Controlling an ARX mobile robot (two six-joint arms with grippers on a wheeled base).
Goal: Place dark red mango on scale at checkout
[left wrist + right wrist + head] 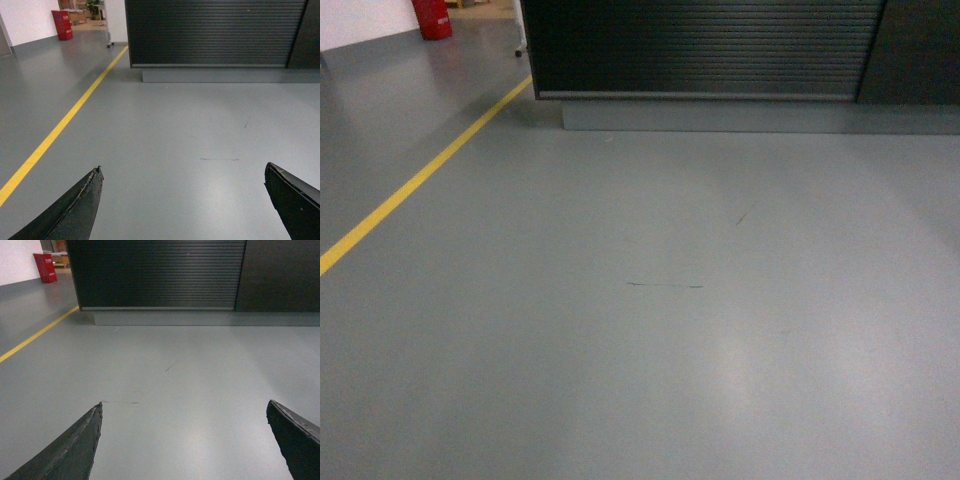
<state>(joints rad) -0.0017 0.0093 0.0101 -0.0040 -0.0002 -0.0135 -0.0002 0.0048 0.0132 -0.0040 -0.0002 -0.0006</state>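
Note:
The checkout (705,50) stands ahead across the floor, a dark counter with a ribbed front on a grey plinth (720,115). It also fills the top of both wrist views, as the checkout (215,32) on the left and the checkout (160,275) on the right. Only its front shows; its top is out of view. The dark red mango and the scale are out of view. My left gripper (183,171) is open over bare floor with nothing between its fingers. My right gripper (185,404) is open too, and holds nothing. Neither gripper appears in the head view.
Grey floor (650,320) stretches between me and the counter. A yellow line (415,185) runs diagonally on the left. A red box-like object (433,18) stands far back left by a white wall. A plain dark panel (280,275) adjoins the ribbed front on the right.

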